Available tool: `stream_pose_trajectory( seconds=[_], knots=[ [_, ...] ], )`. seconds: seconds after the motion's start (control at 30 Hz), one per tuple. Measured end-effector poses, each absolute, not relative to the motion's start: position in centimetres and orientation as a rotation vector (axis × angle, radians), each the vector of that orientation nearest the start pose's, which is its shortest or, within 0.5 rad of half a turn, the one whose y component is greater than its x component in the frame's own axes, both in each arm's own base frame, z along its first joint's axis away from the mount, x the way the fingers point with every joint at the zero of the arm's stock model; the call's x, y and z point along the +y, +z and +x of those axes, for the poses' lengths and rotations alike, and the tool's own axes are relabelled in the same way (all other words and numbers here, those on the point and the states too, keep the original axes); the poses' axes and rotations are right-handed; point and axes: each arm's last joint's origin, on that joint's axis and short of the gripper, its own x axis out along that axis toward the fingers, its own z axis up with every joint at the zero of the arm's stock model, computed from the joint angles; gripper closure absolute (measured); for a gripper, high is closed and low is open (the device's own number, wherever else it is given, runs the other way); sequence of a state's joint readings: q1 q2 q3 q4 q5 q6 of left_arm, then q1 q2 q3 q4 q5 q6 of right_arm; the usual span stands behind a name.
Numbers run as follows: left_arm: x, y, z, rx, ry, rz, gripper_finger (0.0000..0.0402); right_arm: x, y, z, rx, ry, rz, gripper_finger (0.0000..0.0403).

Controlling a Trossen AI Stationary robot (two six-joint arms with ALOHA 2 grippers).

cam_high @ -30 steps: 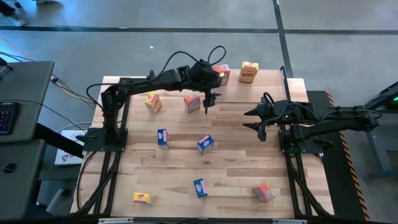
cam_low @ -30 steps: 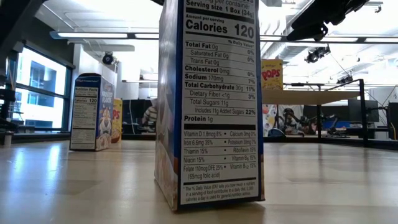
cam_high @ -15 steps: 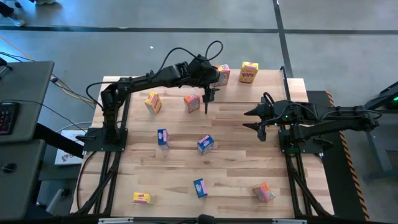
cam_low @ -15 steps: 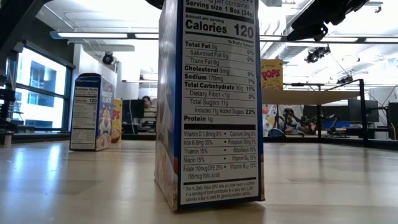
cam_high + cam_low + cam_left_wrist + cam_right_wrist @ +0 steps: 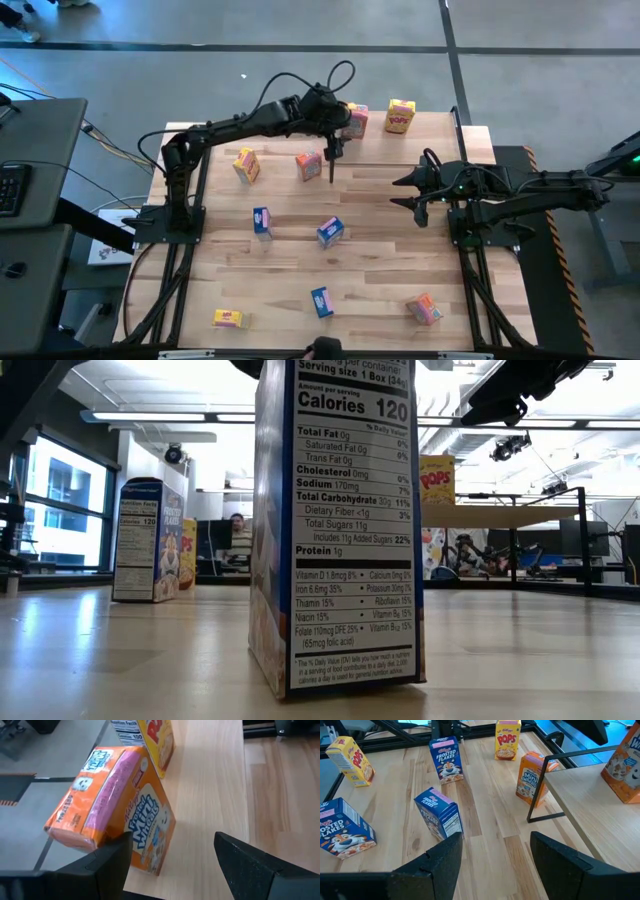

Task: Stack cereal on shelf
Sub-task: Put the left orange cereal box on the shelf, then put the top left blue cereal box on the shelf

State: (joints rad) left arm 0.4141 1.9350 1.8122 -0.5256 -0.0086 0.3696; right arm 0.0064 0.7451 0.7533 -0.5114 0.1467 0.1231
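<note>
Cereal: 9 boxes — 2 on shelf (image 5: 420, 150), orange (image 5: 355, 119) and yellow (image 5: 401, 116); 7 on tabletop (image 5: 380, 270). Left gripper (image 5: 332, 160): spread wide, empty, beside orange box. Right gripper (image 5: 402, 192): parted, empty, over shelf.

Slatted tabletop (image 5: 380, 270), scattered cereal boxes (image 5: 330, 231), shelf (image 5: 420, 150)

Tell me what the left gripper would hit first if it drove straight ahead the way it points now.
Most likely the orange Frosted Mini-Wheats box on the shelf. The left gripper, jaws open, faces it from close by, the box slightly toward one finger. Depth is hard to judge, so that finger might clip its edge first.
</note>
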Motion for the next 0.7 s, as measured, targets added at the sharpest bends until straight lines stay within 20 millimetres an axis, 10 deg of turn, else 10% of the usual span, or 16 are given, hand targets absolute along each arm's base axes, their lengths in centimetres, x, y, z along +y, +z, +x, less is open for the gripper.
stream_pose_trajectory(
  seconds=[0.7],
  knots=[
    [12.4, 32.6, 41.4, 0.726, 0.138, 0.235, 0.013, -0.3, 29.8, 15.5, 0.493, -0.168, 0.082, 0.0176]
  ],
)
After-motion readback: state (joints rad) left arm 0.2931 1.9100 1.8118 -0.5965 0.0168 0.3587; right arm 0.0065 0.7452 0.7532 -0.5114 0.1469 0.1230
